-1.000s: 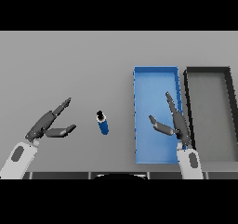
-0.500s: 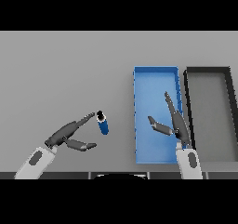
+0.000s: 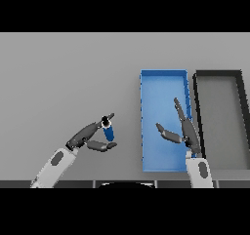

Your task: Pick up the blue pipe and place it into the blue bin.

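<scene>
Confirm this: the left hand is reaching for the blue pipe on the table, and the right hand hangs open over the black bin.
Wrong on the bin. In the head view the right hand hangs open over the blue bin, not the black bin beside it. The left hand is indeed reaching for the blue pipe on the table.

pipe (image 3: 108, 130) left of bin (image 3: 146, 122) | tray (image 3: 199, 112) just right of bin | all on table (image 3: 63, 83)
</scene>
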Motion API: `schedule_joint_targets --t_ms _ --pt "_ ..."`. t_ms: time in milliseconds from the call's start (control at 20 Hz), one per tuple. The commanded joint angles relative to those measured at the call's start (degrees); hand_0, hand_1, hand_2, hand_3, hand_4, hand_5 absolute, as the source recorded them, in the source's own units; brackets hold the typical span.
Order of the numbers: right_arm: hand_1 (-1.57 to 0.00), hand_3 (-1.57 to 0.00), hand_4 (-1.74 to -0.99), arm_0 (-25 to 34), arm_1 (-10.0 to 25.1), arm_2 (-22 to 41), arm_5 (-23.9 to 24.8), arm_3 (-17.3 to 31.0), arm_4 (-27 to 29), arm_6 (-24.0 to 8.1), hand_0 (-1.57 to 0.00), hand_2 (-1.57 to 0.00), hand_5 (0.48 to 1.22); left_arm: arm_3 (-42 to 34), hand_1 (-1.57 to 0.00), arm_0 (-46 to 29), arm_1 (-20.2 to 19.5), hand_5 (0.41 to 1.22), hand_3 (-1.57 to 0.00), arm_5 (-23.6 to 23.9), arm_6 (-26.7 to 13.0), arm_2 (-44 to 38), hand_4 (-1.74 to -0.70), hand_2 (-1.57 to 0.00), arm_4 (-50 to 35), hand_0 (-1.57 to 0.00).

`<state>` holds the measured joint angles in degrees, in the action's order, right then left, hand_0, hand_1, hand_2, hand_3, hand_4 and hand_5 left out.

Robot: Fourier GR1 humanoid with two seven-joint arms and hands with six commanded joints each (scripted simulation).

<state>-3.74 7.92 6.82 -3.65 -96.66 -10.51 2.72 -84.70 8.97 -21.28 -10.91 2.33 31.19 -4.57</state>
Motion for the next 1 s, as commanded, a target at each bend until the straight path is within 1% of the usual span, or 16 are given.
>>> schedule_joint_targets --t_ms 0,150,200,250,300,350,400,450,500,550,600,650,700,750,800,950 --pt "0.0 0.0 -1.202 0.58 0.37 -0.72 0.01 -0.13 0.63 -0.33 0.0 0.0 0.549 1.65 0.0 0.16 1.03 0.497 0.0 0.43 0.69 0.11 -1.14 0.0 0.51 0.0" --pt "0.0 0.0 -1.198 -0.1 0.71 -1.04 -0.32 0.13 1.05 0.5 0.0 0.0 0.547 4.29 0.0 0.88 2.56 0.506 0.0 2.54 3.63 0.56 -1.1 -0.01 3.38 0.0" --pt "0.0 0.0 -1.195 0.19 0.31 -0.51 0.04 0.27 0.29 -0.52 0.0 0.0 0.548 5.42 0.0 1.91 3.57 0.517 0.0 2.42 3.49 0.41 -1.1 -0.02 3.07 0.0" --pt "0.0 0.0 -1.192 -0.14 0.52 -0.66 -0.08 -0.17 0.48 -0.31 0.0 0.0 0.549 5.87 0.0 1.83 4.53 0.543 -0.02 2.01 4.8 0.21 -1.12 -0.05 2.08 0.0" --pt "0.0 0.0 -1.188 -0.56 0.42 -0.41 -0.04 -0.17 0.19 0.04 0.0 0.0 0.55 6.07 0.0 2.33 5.17 0.567 -0.04 1.51 4.7 -0.13 -1.14 -0.09 1.05 0.0" --pt "0.0 0.0 -1.186 -0.66 0.75 -0.53 -0.28 0.06 0.19 0.56 0.0 0.0 0.554 6.68 -0.04 3.03 6.69 0.601 -0.11 0.87 3.3 -0.45 -1.18 -0.17 -0.66 0.0" --pt "0.0 0.0 -1.188 -0.77 0.59 -0.32 -0.03 -0.65 -0.03 0.53 0.0 0.0 0.556 6.32 -0.12 2.43 7.0 0.635 -0.2 0.36 3.69 -0.76 -1.22 -0.27 -1.94 0.0" --pt "0.0 0.0 -1.196 0.37 0.32 -0.76 0.07 0.1 0.54 -0.22 0.0 0.0 0.56 6.98 -0.25 2.59 8.28 0.675 -0.35 0.28 3.37 -0.58 -1.27 -0.42 -2.41 -0.04" --pt "0.0 0.0 -1.192 0.3 0.42 -0.54 0.2 0.03 0.07 -0.32 0.0 0.0 0.56 6.64 -0.41 1.96 8.2 0.784 -0.59 -0.3 3.97 -1.02 -1.3 -0.58 -3.6 -0.18" --pt "0.0 0.0 -1.191 0.33 0.44 -0.55 0.06 -0.37 0.3 0.12 0.0 0.0 0.561 7.04 -0.64 2.02 9.17 0.872 -0.78 0.06 4.04 -1.11 -1.38 -0.78 -3.91 -0.42" --pt "0.0 0.0 -1.189 -0.3 0.49 -0.62 -0.11 -0.05 0.43 0.51 0.0 0.0 0.562 6.2 -0.83 1.61 9.38 0.941 -0.91 0.62 4.27 -0.86 -1.45 -0.94 -3.34 -0.65" --pt "0.0 0.0 -1.184 -0.29 0.92 -0.89 -0.01 -0.25 0.31 0.12 0.0 0.0 0.562 5.85 -0.98 1.12 9.43 0.997 -1.02 0.74 5.02 -0.55 -1.5 -1.06 -2.62 -0.83" --pt "0.0 0.0 -1.182 -0.53 0.78 -0.52 -0.07 0.09 -0.06 0.48 0.0 0.0 0.562 5.41 -1.1 1.19 9.6 1.042 -1.11 0.89 4.43 -0.75 -1.55 -1.16 -2.62 -0.98" --pt "0.0 0.0 -1.179 -0.1 0.5 -0.37 0.41 0.26 -0.57 -0.15 0.0 0.0 0.561 5.13 -1.19 0.69 9.7 1.078 -1.2 0.81 4.69 -0.01 -1.59 -1.25 -2.3 -1.1" --pt "0.0 0.0 -1.178 -0.11 0.35 -0.46 0.32 0.34 -0.24 -0.17 0.0 0.0 0.561 5.91 -1.27 1.25 9.81 1.106 -1.26 0.97 6.22 0.41 -1.62 -1.31 -1.77 -1.19" --pt "0.0 0.0 -1.176 0.14 0.41 -0.41 0.38 0.09 -0.33 -0.26 0.0 0.0 0.559 5.63 -1.42 1.23 9.92 1.162 -1.41 2.09 6.86 1.3 -1.54 -1.44 -1.02 -1.38"
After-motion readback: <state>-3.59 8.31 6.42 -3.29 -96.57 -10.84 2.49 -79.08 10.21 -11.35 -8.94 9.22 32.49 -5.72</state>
